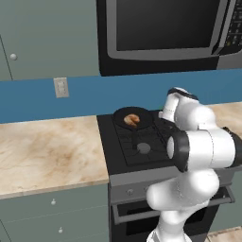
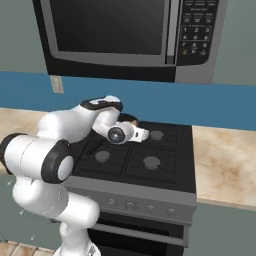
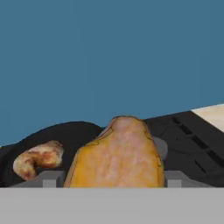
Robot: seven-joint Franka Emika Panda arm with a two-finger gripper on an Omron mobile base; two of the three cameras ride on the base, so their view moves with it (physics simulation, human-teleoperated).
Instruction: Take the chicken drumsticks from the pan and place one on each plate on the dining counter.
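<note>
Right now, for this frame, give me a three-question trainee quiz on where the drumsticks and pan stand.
1. True or false: in the hand view, one chicken drumstick sits close up between the fingertips.
2. Where does the other drumstick lie? A) in the pan B) on the beige counter C) in the microwave
3. Fill in: the pan sits on the stove's rear ____ burner, seen from the base.

Key: 1 true; 2 A; 3 left. The grip is likely but not certain, since the gripper is mostly hidden.

Golden-orange drumsticks (image 3: 116, 157), black pan (image 1: 142, 115)
</note>
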